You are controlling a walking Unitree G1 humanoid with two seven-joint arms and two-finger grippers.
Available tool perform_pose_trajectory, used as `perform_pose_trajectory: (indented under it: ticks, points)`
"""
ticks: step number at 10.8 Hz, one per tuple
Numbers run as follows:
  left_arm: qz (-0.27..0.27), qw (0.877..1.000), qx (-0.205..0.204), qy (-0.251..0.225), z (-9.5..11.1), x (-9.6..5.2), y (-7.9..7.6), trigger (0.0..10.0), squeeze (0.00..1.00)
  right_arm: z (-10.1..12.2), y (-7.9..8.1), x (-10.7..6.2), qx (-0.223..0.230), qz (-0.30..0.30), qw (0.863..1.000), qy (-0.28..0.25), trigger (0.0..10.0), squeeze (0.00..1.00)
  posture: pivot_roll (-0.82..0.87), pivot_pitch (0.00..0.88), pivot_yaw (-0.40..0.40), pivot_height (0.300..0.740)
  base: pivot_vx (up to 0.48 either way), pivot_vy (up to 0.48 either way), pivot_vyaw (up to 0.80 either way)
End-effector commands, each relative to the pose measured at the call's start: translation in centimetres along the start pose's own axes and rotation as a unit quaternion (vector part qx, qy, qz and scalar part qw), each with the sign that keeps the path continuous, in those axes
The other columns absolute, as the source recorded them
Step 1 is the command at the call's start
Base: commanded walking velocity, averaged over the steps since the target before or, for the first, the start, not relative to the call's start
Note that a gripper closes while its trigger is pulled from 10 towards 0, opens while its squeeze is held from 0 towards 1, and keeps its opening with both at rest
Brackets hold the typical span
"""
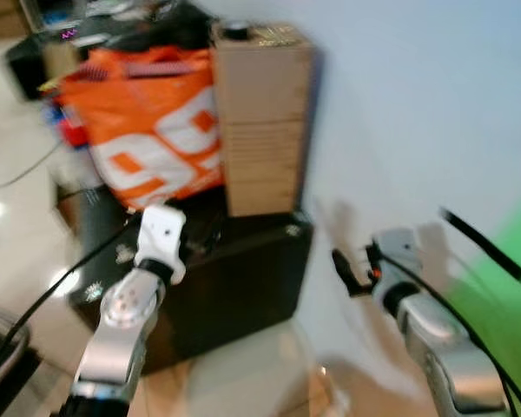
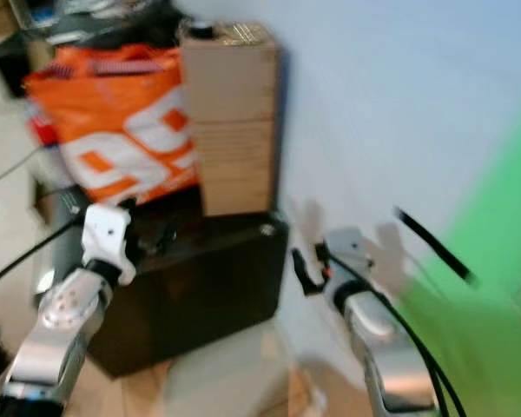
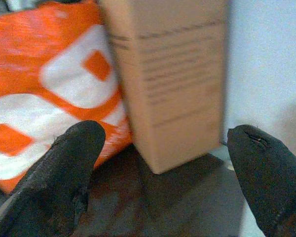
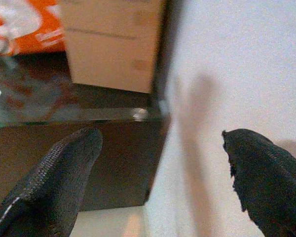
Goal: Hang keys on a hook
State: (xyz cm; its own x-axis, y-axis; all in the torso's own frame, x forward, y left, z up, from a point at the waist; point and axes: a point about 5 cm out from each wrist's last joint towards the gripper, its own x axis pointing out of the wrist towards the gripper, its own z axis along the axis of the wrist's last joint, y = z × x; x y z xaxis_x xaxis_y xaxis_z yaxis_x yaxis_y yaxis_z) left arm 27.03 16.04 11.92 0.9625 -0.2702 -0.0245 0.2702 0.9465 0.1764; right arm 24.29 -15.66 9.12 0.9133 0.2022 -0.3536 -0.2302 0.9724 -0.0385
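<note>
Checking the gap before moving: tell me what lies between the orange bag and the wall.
A tall cardboard box stands between the orange bag and the pale wall, on the dark cabinet. The left eye view and left wrist view both show it.

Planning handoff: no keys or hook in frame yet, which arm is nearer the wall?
Right. The right gripper, open and empty, hangs beside the white wall. The left gripper, also open, faces the cardboard box and orange bag on the dark cabinet.
</note>
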Motion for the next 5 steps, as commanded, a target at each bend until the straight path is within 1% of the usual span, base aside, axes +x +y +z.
perform_pose_trajectory:
  ticks: [1,2,3,4,5]
  points:
    - [0.015,1.000,0.010,0.005,-0.10,-0.43,1.09,10.0,0.00,0.81,1.00,0.34,0.000,0.021,1.000,-0.020,10.0,1.00,0.03,0.000,-0.006,0.740,0.368,0.000,0.80]
    - [0.015,1.000,0.011,0.005,-0.10,-0.42,1.11,10.0,0.00,0.82,0.98,0.38,0.000,0.021,1.000,-0.020,10.0,1.00,0.03,0.000,-0.006,0.740,0.368,0.000,0.80]
    - [0.016,1.000,0.012,0.004,-0.07,-0.47,1.22,10.0,0.00,0.79,0.88,0.46,0.001,0.013,1.000,-0.019,10.0,1.00,0.04,0.000,-0.013,0.740,0.364,0.000,0.00]
    - [0.018,1.000,0.012,0.005,-0.08,-0.51,1.33,10.0,0.00,0.73,0.91,0.54,-0.010,0.023,1.000,-0.016,10.0,1.00,0.04,0.000,-0.015,0.740,0.368,0.000,0.00]
    - [0.019,1.000,0.012,0.005,-0.10,-0.53,1.35,10.0,0.00,0.70,0.98,0.55,-0.012,0.032,0.999,-0.015,10.0,1.00,0.04,0.000,-0.015,0.740,0.368,0.000,0.00]
